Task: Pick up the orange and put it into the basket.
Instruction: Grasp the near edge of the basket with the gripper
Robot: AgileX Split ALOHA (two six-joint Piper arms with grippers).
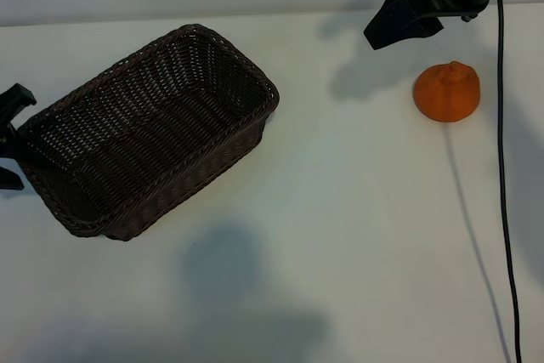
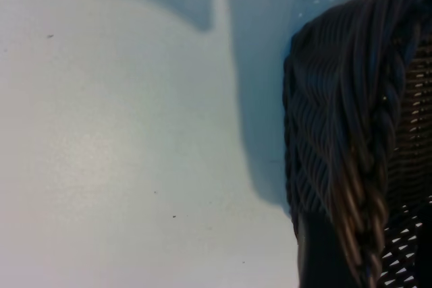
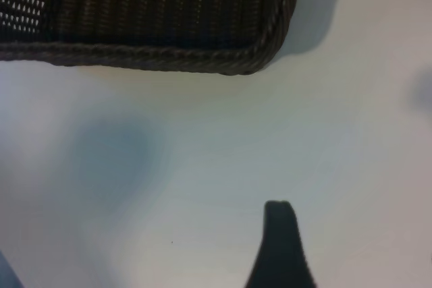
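1. Orange (image 1: 447, 92) is seen on table (image 1: 357, 210) at 3 o'clock of basket (image 1: 149, 142), well apart.
2. Right gripper (image 1: 401, 19) is held apart, empty, at 11 o'clock of orange.
3. Left gripper (image 1: 10, 138) is closing on basket's 9 o'clock rim.

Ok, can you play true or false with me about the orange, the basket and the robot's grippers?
1. The orange is inside the basket. False: it sits on the white table, far from the basket.
2. The basket has nothing in it. True.
3. The right gripper is holding the orange. False: it is open and empty, up beside the orange.
4. The left gripper is at the basket's end farthest from the orange. True.
5. The orange is blue. False: it is orange.
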